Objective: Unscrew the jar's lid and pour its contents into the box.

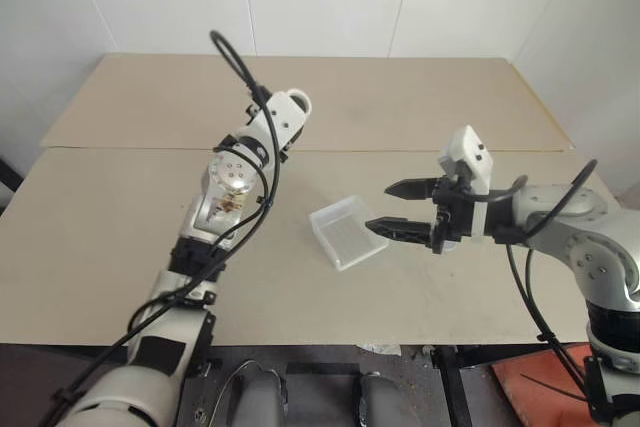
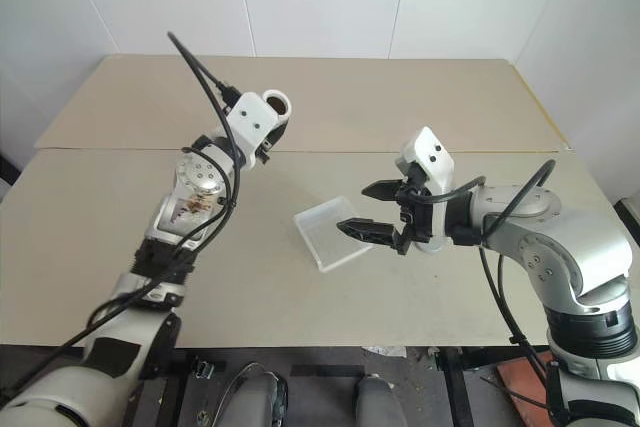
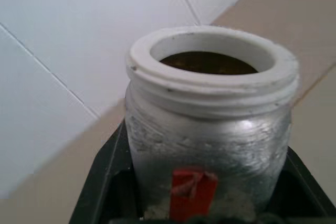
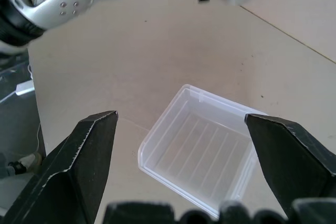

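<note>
Above the table [image 1: 120,247], left gripper [image 3: 205,203] pinching lidless jar [image 3: 210,129] low on its rigid, likely slippery, light metal wall, right gripper [image 1: 400,209] hanging spread beside flimsy empty box [image 1: 347,232].

— Silver-grey metal arms, rounded joint housings dotted with small screws. White camera block mounted on each wrist.

— Noted. Black cables looping loose along both forearms, clipped near the elbows. Left gripper [image 3: 205,203]: black fingers, squared walls. Right gripper [image 1: 395,207]: two black wedge fingers [image 4: 86,156], tapering to blunt tips.

— Dark collars where the wrists meet the silver shells.
</note>
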Available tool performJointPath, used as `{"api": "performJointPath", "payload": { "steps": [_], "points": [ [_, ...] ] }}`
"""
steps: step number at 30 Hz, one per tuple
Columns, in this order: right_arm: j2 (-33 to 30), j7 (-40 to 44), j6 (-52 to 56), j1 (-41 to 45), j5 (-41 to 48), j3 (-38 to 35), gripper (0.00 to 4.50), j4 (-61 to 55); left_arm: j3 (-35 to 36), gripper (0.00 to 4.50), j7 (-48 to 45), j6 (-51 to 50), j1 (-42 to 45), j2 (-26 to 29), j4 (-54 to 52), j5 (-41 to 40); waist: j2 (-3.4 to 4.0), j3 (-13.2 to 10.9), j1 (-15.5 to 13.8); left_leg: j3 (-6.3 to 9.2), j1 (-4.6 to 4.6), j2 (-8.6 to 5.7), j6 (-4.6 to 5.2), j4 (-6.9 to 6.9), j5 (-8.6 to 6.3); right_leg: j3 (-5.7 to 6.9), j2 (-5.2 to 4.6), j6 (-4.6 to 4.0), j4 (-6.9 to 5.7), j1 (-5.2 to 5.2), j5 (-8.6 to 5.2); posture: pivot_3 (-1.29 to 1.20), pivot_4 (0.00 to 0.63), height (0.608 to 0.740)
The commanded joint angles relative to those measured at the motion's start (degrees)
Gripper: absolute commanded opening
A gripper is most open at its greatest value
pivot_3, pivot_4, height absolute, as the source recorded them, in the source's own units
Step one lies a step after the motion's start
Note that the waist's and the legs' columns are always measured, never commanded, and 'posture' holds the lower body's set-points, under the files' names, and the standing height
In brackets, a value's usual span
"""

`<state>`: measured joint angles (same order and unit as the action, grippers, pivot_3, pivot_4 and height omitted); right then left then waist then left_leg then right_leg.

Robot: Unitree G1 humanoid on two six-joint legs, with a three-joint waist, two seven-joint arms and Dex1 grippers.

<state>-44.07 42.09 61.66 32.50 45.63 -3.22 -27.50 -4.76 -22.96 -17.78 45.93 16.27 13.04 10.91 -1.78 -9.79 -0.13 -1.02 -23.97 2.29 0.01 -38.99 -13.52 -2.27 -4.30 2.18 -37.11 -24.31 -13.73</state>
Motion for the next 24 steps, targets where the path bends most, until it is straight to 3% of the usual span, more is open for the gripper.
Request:
{"api": "performJointPath", "payload": {
  "steps": [1,4,8,12,16,19,24],
  "points": [
    [0.55,-1.29,-1.01,-0.14,1.34,-2.79,4.49,-2.06,4.57,1.95,0.24,-8.1,-3.07,-1.81,-6.12,-5.51,0.0,0.0,0.3,0.01,0.04,0.0,0.0,0.0,0.0,-0.02,-0.01,0.0,0.0,0.03,0.0,0.0,0.15,0.74],
    [0.67,-1.89,-1.17,-0.38,1.69,-2.8,4.49,-2.35,5.61,1.95,0.25,-8.67,-6.54,-2.58,-9.3,-7.77,0.0,0.0,0.52,0.04,0.15,-0.03,0.0,0.0,0.0,-0.03,-0.03,0.0,0.04,0.12,0.0,0.0,0.15,0.74],
    [0.46,-1.87,-1.56,-0.39,1.65,-2.74,4.49,-2.41,-1.21,1.95,2.92,3.37,-6.65,2.46,-7.53,1.02,-0.01,0.0,0.56,0.12,0.15,-0.09,-0.01,0.0,0.01,-0.02,-0.05,0.0,0.03,0.11,0.0,0.0,0.15,0.74],
    [-0.66,-0.69,-2.3,0.28,0.52,-1.79,4.49,-1.89,-17.34,1.95,14.04,30.12,2.99,14.58,0.99,25.56,-0.02,-0.01,-0.12,0.17,0.15,-0.18,-0.02,0.05,0.01,0.0,-0.1,-0.01,0.1,0.15,0.0,0.0,0.15,0.74],
    [-2.0,1.37,-2.82,0.8,0.0,-1.03,4.49,-1.03,-31.26,1.95,30.8,43.54,13.46,21.59,7.82,49.73,0.01,0.01,-0.79,0.15,0.13,-0.26,-0.01,0.08,0.01,0.0,-0.17,0.02,0.26,0.2,0.02,0.0,0.15,0.74],
    [-3.97,3.64,-3.41,0.89,-0.68,-0.46,4.49,-0.33,-41.31,1.95,40.86,47.19,20.38,22.92,9.8,66.35,0.01,0.01,-0.89,0.11,0.07,-0.29,-0.01,0.09,0.0,-0.01,-0.18,0.06,0.31,0.17,0.03,0.0,0.15,0.74],
    [-7.81,6.43,-3.83,-0.29,-1.37,-1.23,4.49,0.36,-48.11,1.95,46.4,46.44,23.92,19.06,12.28,76.71,0.0,0.0,-0.69,0.08,-0.07,-0.24,-0.01,0.08,0.01,-0.02,-0.15,0.07,0.14,-0.02,0.03,0.0,0.15,0.74]
  ]
}}
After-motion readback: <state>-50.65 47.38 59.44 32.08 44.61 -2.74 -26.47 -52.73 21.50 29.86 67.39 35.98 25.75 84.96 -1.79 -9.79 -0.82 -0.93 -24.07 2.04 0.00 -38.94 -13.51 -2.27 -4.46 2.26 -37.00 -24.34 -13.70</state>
